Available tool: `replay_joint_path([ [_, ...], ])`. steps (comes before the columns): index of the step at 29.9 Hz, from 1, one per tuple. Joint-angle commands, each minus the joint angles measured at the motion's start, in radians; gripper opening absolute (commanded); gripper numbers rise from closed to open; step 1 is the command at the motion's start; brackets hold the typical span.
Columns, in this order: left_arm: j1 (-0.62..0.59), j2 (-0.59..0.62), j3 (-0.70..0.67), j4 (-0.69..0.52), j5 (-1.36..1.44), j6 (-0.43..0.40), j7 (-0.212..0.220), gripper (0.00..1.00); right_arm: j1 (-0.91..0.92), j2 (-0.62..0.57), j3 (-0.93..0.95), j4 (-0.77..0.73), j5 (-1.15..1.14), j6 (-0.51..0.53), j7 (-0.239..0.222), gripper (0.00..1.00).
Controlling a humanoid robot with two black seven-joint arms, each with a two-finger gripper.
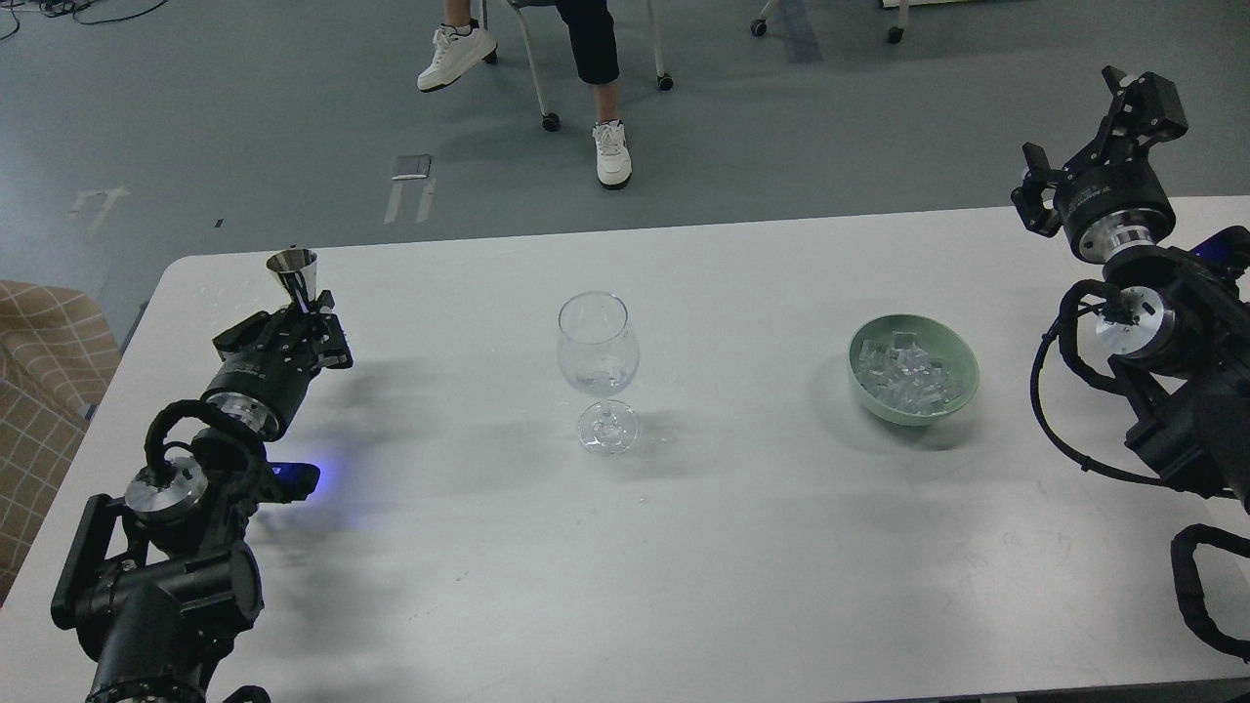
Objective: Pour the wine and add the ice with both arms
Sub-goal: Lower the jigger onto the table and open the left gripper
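Observation:
A clear wine glass point(598, 344) stands upright at the table's middle. A little clear wine point(602, 377) lies in the bottom of its bowl. A pale green bowl point(953, 351) to its right holds the ice point(908, 377), several small clear cubes. My left gripper point(305, 310) is low over the table's far left, shut on the lower half of a steel jigger point(293, 266), which stands upright. My right gripper point(1094, 127) is open and empty, raised beyond the table's far right edge, well away from the bowl.
The white table point(684, 547) ends close behind the left gripper and the jigger. A seated person's legs and shoes point(612, 154) and a wheeled chair are on the floor beyond the far edge. A beige checked cushion point(39, 361) lies off the left edge.

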Motion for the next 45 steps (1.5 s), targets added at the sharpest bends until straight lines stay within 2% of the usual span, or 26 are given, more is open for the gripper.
replay_joint_path([
  [1, -0.012, 0.016, 0.003, 0.028, -0.001, -0.007, -0.002, 0.09, 0.001, 0.004, 0.001, 0.0, -0.001, 0.0, 0.0, 1.0],
  [8, -0.02, 0.022, 0.007, 0.033, -0.001, 0.005, -0.003, 0.11, -0.001, 0.0, 0.001, 0.0, 0.0, -0.001, 0.0, 1.0],
  [12, -0.02, 0.022, 0.007, 0.056, 0.0, 0.008, -0.011, 0.19, -0.001, -0.001, 0.001, 0.0, 0.0, 0.0, 0.0, 1.0],
  [19, -0.015, 0.026, 0.007, 0.056, 0.0, 0.009, -0.012, 0.21, -0.001, 0.004, -0.001, 0.0, -0.001, 0.0, 0.0, 1.0],
  [22, -0.012, 0.026, 0.01, 0.056, 0.007, 0.009, -0.011, 0.26, -0.001, 0.008, -0.001, 0.0, -0.001, 0.0, 0.0, 1.0],
  [29, -0.015, 0.025, 0.045, 0.056, 0.007, 0.037, -0.009, 0.29, -0.001, 0.008, -0.001, 0.0, -0.001, 0.0, 0.0, 1.0],
  [45, -0.021, 0.022, 0.046, 0.05, 0.011, 0.037, -0.008, 0.34, -0.001, 0.01, -0.001, -0.001, -0.001, 0.0, 0.0, 1.0],
])
